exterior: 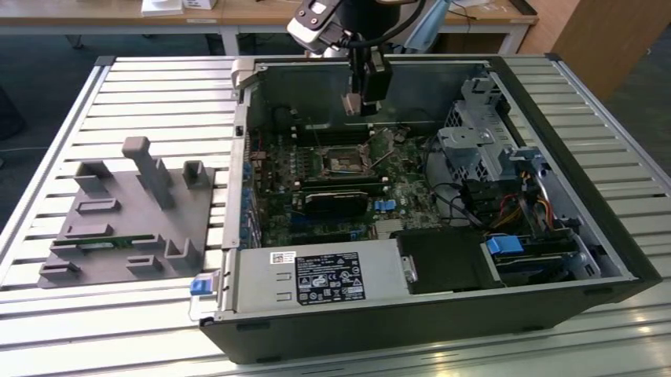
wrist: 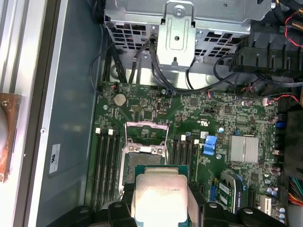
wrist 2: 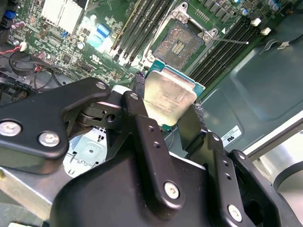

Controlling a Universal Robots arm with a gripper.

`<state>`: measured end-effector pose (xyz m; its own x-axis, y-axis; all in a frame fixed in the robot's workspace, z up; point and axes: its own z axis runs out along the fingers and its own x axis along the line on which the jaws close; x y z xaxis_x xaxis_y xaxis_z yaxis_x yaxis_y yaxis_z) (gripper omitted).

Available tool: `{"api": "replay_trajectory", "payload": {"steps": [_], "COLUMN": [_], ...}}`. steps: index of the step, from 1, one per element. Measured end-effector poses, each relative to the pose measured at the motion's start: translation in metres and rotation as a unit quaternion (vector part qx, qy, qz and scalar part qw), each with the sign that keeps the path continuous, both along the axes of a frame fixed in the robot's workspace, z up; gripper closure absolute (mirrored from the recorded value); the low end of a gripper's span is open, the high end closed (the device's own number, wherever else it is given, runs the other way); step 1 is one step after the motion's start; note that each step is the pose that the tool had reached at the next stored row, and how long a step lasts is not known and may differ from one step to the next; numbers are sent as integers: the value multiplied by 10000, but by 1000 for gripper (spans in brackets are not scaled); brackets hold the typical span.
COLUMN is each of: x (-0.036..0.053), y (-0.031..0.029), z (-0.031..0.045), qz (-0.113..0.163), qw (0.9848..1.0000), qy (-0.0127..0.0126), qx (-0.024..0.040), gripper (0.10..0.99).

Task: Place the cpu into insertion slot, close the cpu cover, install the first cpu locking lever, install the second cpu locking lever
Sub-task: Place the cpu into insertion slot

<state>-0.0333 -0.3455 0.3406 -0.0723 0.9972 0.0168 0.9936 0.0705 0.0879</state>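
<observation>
While I hold cpu (wrist 2: 168, 97) clamped in gripper (wrist 2: 166, 112) over motherboard (wrist: 213, 109) near insertion slot (wrist 2: 182, 45), slot bare, cpu cover (wrist: 147, 126) raised; none of four steps done

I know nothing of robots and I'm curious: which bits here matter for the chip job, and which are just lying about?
In the job: cpu, gripped in the jaws; insertion slot, empty; cpu cover, open.
Lying about: grey fixture block; power supply; heatsink; coin battery.
</observation>
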Motion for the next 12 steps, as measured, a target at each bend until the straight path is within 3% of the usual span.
{"api": "replay_trajectory", "payload": {"steps": [12], "x": [0], "y": [0], "z": [-40], "qz": [0], "qw": [10000], "qy": [0], "qx": [0], "gripper": [561]}}
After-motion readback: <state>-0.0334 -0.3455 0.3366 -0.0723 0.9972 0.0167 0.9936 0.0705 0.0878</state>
